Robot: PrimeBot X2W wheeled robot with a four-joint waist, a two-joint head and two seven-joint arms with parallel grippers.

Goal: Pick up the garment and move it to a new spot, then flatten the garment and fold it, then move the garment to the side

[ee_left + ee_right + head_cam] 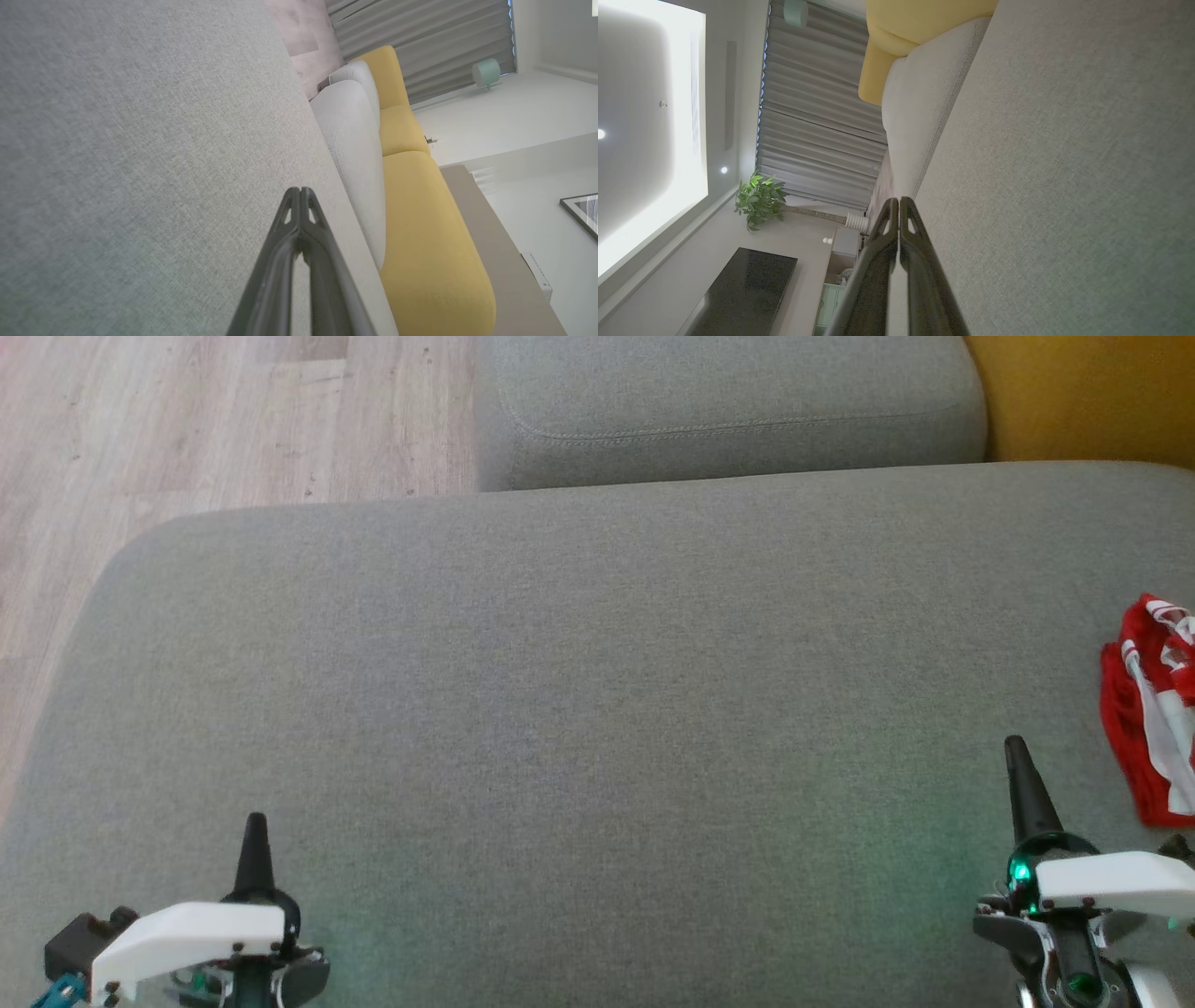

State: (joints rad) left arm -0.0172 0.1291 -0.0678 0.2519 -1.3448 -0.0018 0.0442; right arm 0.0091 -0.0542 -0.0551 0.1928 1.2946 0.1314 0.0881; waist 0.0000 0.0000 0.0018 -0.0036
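**Garment at the right edge, both grippers shut and held low**

The red-and-white cloth garment [1150, 709] is seen lying at the far right of the wide grey woven-fabric seat cushion [597, 709]. It is cut off by the edge of the head view, so its full outline cannot be made out. What shows is rumpled, red folds over white stripes, but with fairly straight left and bottom edges. Nothing is touching it.

The left gripper [254, 826] is held low at the near left of the cushion. Its two dark fingers [280, 261] are pressed together at the tips, and nothing is caught between them. The right gripper [1018, 756] is held the same way at the near right, fingers [924, 261] closed on nothing, near the garment but apart from it. Both are judged to be parked at the near edge so that the broad middle of the cushion is left as working ground for spreading and folding.

Behind, a second grey cushion [728, 401], a mustard-yellow upholstered seat [1083, 392] and a pale wooden plank floor [187, 420] are seen.

Two readings are allowed: a heap to be picked up, or a garment set aside once the folding is done. The straight edges lean toward the folded garment, but with part of it hidden this cannot be settled. Either way, the right gripper is placed nearer to it.
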